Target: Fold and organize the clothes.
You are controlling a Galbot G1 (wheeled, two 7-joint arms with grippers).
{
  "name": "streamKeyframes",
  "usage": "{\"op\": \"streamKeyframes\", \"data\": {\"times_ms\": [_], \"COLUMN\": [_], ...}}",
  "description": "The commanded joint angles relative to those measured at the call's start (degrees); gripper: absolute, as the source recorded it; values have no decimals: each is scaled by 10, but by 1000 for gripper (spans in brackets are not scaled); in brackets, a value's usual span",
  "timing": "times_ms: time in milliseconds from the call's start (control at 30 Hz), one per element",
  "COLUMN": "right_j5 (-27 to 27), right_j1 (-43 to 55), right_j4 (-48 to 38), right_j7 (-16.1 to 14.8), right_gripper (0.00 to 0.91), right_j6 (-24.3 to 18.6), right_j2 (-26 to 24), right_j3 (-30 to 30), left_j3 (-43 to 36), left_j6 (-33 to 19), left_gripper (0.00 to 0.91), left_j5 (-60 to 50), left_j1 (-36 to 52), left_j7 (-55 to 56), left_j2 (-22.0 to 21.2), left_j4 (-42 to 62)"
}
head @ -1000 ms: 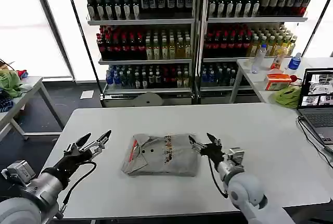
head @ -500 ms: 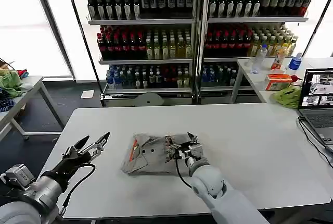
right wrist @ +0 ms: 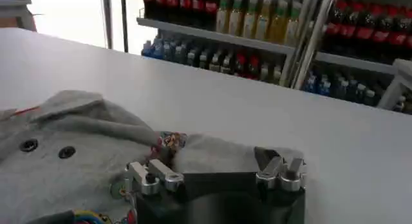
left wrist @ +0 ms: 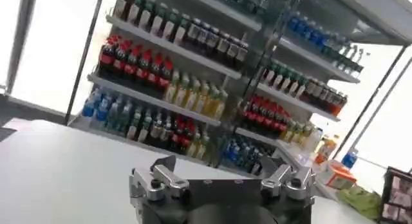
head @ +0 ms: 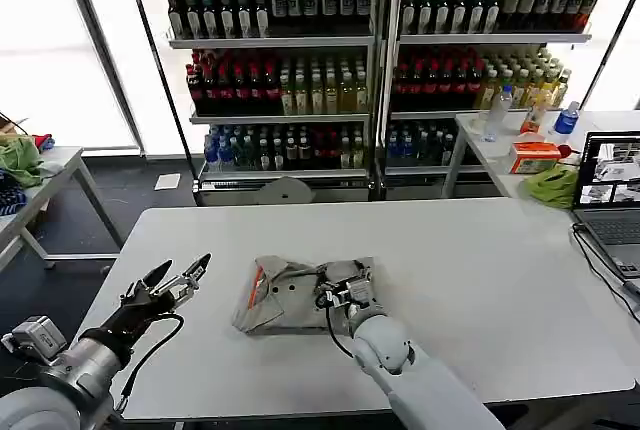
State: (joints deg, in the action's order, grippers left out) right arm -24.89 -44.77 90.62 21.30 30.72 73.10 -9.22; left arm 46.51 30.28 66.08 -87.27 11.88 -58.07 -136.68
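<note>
Right claw (head: 345,288): resting on top of the folded grey shirt (head: 290,298), over its right half, by the chest print. Head view shows the fingers lying spread apart on the fabric with cloth bunched around them; they do not pinch a fold. In the right wrist view the claw (right wrist: 215,174) sits low over the shirt (right wrist: 71,154), two dark buttons and a strip of multicoloured print just beside the finger bases. Right arm: forearm runs from the near edge of the bench (head: 480,280) diagonally forward and toward the robot's left, wrist bent down onto the garment.

Left claw (head: 178,277): spread wide, fingers well apart, holding nothing. It hangs above the bench near the left edge, well apart from the shirt, pointing past it toward the bottle shelves. Left arm: extended low from the near-left corner, forearm rising gently toward the wrist, cable looped under it. Left wrist view shows the claw (left wrist: 222,180) base with the bare bench top beyond it.

Shirt: lies in the middle of the bench, slightly nearer the near edge, folded into a rough rectangle with orange collar lining showing at its left end. Top layer rumpled around the right claw.

Laptop (head: 610,200) at the right edge of the bench. Bottle shelves (head: 380,60) behind the far edge.
</note>
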Motion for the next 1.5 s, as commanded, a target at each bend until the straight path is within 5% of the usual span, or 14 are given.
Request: {"op": "streamKeyframes", "data": {"times_ms": [33, 433, 633, 900, 1133, 1500], "right_j5": [-23, -1, 73, 58, 48, 86], "right_j1": [-23, -218, -361, -510, -549, -549], "right_j4": [138, 310, 313, 319, 332, 329], "right_j7": [-35, -101, -160, -191, -191, -193], "right_gripper": [907, 907, 907, 907, 907, 907], "right_j6": [-93, -194, -320, -418, -397, -374], "right_j2": [-34, -132, -121, -111, -93, -86], "right_j3": [55, 227, 311, 395, 411, 396], "left_j3": [5, -19, -13, 18, 22, 8], "left_j6": [-2, -89, -132, -263, -322, -309], "left_gripper": [907, 907, 907, 907, 907, 907], "left_j5": [0, -185, -277, -365, -446, -462], "left_j1": [-3, -52, -83, -139, -148, -151], "left_j7": [-1, -85, -151, -212, -259, -262], "left_j2": [-2, -58, -105, -145, -150, -180], "left_j4": [-3, -21, -13, 28, 92, 63]}}
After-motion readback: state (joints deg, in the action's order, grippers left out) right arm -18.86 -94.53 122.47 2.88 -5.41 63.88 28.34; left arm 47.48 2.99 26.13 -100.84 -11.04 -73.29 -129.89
